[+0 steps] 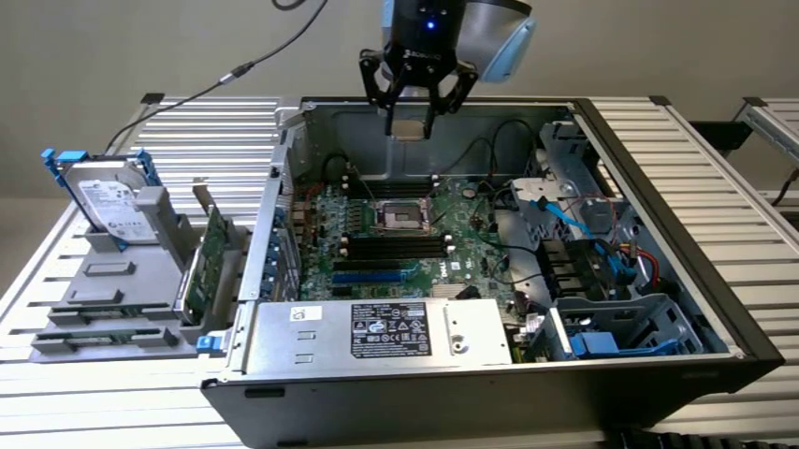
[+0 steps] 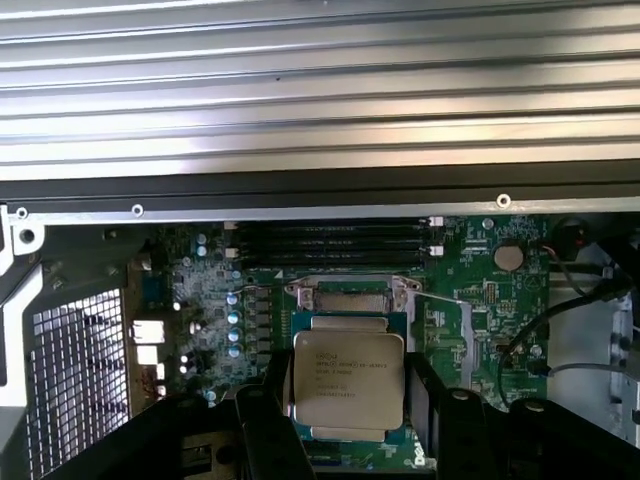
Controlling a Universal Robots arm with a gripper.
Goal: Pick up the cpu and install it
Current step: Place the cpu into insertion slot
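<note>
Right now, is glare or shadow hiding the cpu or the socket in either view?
Wrist view: the cpu is evenly lit, its print showing; glare streaks fall on the ribbed table. Exterior view: the socket lies shaded inside the case, dark yet visible.

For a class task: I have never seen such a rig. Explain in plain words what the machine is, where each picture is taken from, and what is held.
A robot arm works over an open computer case on a slatted metal table. One picture comes from a camera off to the side, the other from a camera on the arm's wrist, looking past its black fingers. The fingers are shut on the cpu, a small square silver chip, held in the air above the green motherboard and its socket. On the exterior view's left, a hard drive stands in a grey holder.
</note>
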